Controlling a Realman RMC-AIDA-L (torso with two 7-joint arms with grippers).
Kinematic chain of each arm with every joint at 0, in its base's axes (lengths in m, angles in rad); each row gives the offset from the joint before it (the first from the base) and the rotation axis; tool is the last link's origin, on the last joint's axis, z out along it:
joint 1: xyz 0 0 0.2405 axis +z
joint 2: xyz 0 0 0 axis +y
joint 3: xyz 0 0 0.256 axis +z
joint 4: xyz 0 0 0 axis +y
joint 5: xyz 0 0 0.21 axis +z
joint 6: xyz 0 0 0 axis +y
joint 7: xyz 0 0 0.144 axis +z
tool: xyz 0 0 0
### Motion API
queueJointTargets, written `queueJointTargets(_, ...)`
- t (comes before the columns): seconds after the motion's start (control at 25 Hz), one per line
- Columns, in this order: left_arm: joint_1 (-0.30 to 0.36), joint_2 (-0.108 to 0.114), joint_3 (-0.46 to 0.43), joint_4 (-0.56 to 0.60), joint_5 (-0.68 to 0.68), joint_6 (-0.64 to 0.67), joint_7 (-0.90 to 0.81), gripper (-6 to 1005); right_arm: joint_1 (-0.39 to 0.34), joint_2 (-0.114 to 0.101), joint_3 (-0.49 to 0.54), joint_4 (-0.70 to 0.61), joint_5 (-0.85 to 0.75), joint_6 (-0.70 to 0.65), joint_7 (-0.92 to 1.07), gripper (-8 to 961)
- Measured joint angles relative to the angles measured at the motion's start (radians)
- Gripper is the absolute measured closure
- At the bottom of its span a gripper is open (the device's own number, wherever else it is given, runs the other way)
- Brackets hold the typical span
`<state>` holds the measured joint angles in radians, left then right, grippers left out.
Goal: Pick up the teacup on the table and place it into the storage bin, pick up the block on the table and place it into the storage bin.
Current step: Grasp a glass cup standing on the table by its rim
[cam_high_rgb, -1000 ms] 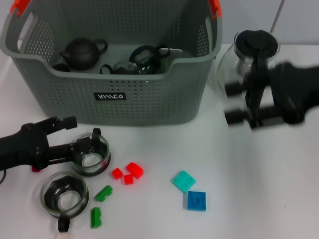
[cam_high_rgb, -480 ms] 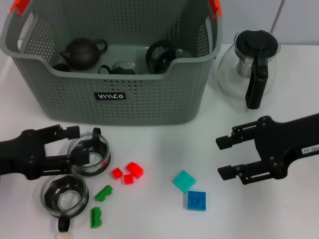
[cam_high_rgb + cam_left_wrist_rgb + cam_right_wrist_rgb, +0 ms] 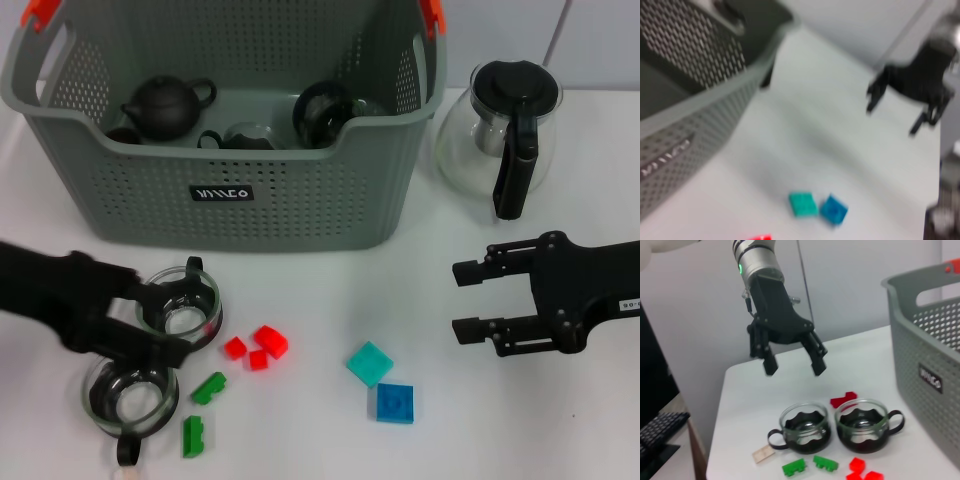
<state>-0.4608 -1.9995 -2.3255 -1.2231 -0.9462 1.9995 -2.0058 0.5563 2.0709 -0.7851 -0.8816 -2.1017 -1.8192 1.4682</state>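
Two glass teacups stand on the white table in front of the storage bin (image 3: 300, 200): one (image 3: 185, 308) nearer the bin, one (image 3: 128, 395) nearer the front edge. My left gripper (image 3: 170, 322) is open and empty, hanging over them. The right wrist view shows the left gripper (image 3: 792, 365) well above both cups (image 3: 805, 425) (image 3: 864, 425), touching neither. Loose blocks lie to the right of the cups: red (image 3: 268, 341), green (image 3: 208, 388), teal (image 3: 369, 363) and blue (image 3: 395, 403). My right gripper (image 3: 456, 300) is open and empty, to the right of the teal and blue blocks.
A glass pot with a black handle (image 3: 505, 130) stands right of the bin. Inside the bin lie a dark teapot (image 3: 165, 105) and glass cups (image 3: 325, 110). A second green block (image 3: 192, 436) sits near the front edge. The left wrist view shows the bin wall (image 3: 690, 115).
My right arm came down from beside the glass pot to the table's right side. My left gripper shifted sideways from the nearer-bin teacup and now hovers over both cups.
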Motion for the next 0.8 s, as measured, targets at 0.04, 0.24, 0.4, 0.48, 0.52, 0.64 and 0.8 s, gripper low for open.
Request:
queueJointTargets(0.04,-0.022,-0.001,0.034,-0.015,0.02,-0.002,-0.022,95,-0.001,0.0,0.008,0.006,0.001,0.001,-0.007,265)
queueJointTargets(0.24,-0.152,-0.039,0.128,-0.04,0.193,-0.018,-0.081,94,-0.002,0.0,0.035,0.024,0.003,0.005,-0.027,264)
queueJointTargets(0.4,-0.212,-0.106,0.148,-0.098,0.349,-0.028,-0.084,94,0.005,0.001,0.036,0.024,0.004,0.004,-0.023,264)
queueJointTargets(0.48,-0.209,-0.147,0.164,-0.182,0.409,-0.033,-0.081,99,0.007,0.002,0.037,0.025,0.005,0.005,-0.021,264)
queueJointTargets(0.52,-0.201,-0.16,0.182,-0.225,0.428,-0.033,-0.081,109,0.007,0.003,0.037,0.025,0.005,0.005,-0.021,264)
queueJointTargets(0.64,-0.176,-0.173,0.262,-0.304,0.449,-0.032,-0.108,137,0.008,0.004,0.037,0.025,0.005,0.005,-0.02,265)
queueJointTargets(0.8,-0.164,-0.173,0.334,-0.313,0.459,-0.049,-0.144,175,0.008,0.004,0.043,0.026,0.006,0.005,-0.019,265)
